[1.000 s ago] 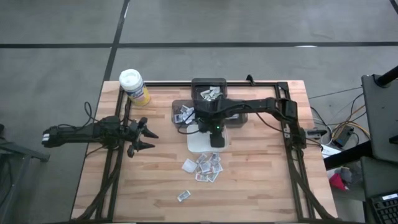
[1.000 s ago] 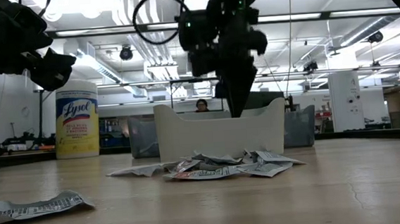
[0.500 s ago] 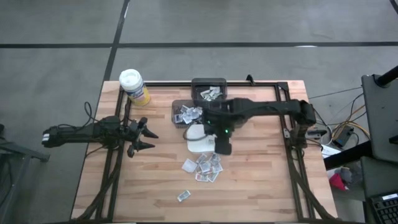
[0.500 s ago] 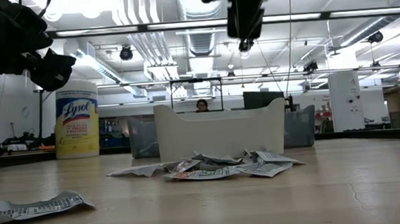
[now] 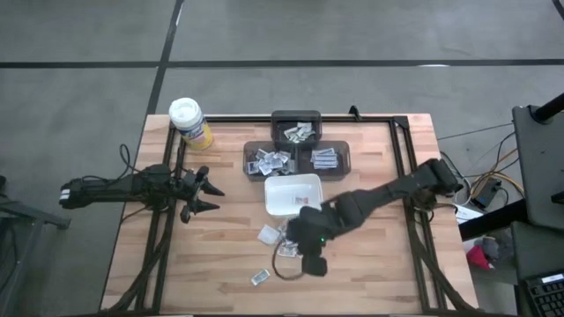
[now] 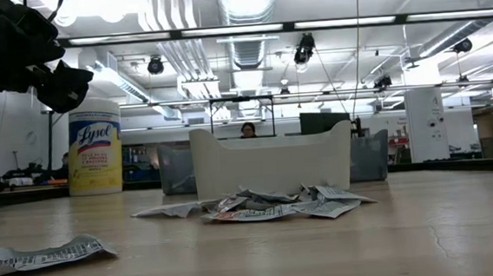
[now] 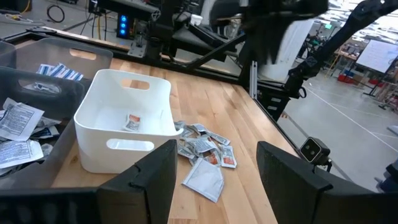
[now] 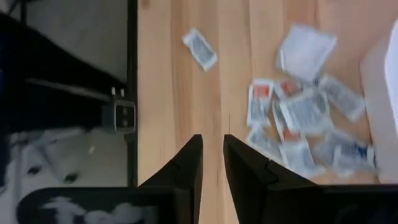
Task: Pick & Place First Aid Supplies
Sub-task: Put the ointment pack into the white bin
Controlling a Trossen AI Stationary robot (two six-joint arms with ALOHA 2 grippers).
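- While the left arm is held up over the table's left side, its left gripper (image 5: 210,195) points toward the middle of the table with its fingers spread wide and nothing between them.
- Right arm: reaches from its base at the table's right edge diagonally across the boards toward the front, its wrist hanging above the table; only a dark part of it shows at the top edge of the low view.
- Right gripper (image 5: 314,265): raised over bare wood just in front of the heap of packets; in the right wrist view its two dark fingers (image 8: 186,163) stand with only a narrow gap between them and grip nothing.
- Heap of packets (image 5: 291,236): small flat white and grey sachets with bluish and reddish print, lying loose on the table just in front of the white dish (image 5: 310,184) and just beside the right gripper, apart from it.
- Single packet (image 5: 259,277): lies alone nearer the front edge, to the left of the right gripper and well apart from the heap.
- White dish: one small packet (image 7: 132,122) rests on its floor, as the left wrist view shows.
- Dark trays (image 5: 342,158): behind the dish, each holding further packets.
- Yellow canister (image 5: 190,122): upright at the table's back left corner, white lid on.
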